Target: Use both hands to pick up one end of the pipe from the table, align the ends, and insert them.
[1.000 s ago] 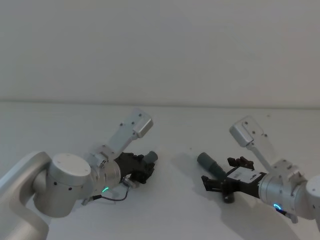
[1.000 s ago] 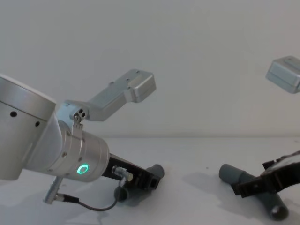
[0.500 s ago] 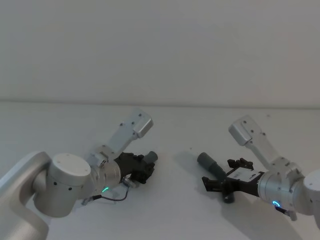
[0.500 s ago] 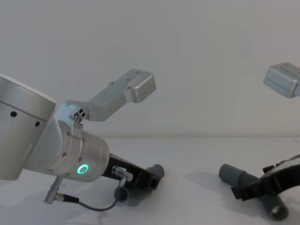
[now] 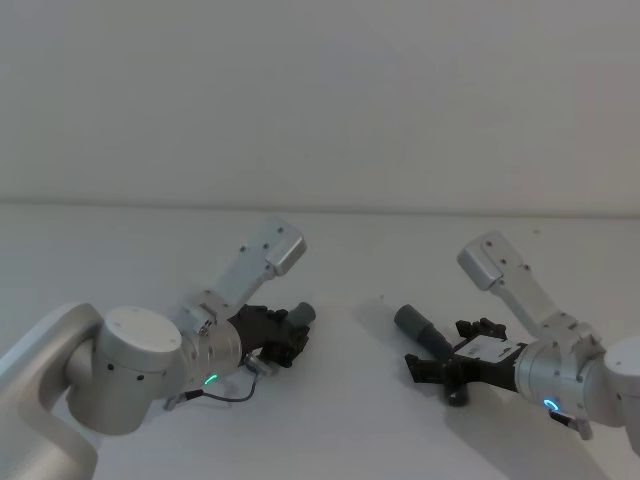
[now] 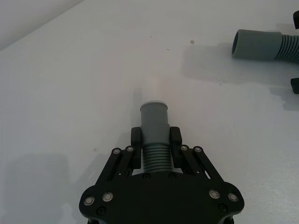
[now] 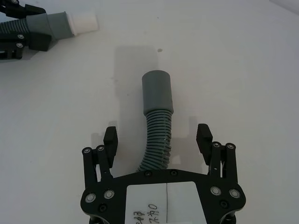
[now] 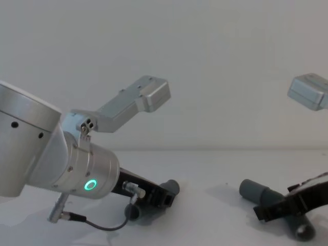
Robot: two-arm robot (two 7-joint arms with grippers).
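The left claw point(image 6: 155, 141) grips the first pipe piece point(image 6: 154, 116) tight, low by the table point(image 5: 340, 430). The right claw point(image 7: 157, 135) is spread wide around the second pipe piece point(image 7: 157, 93), lying on the table.

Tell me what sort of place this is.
Probably a robot test bench: plain white table before a blank wall, left pincer shut on the pale-tipped pipe piece, right pincer open around the socket pipe piece.
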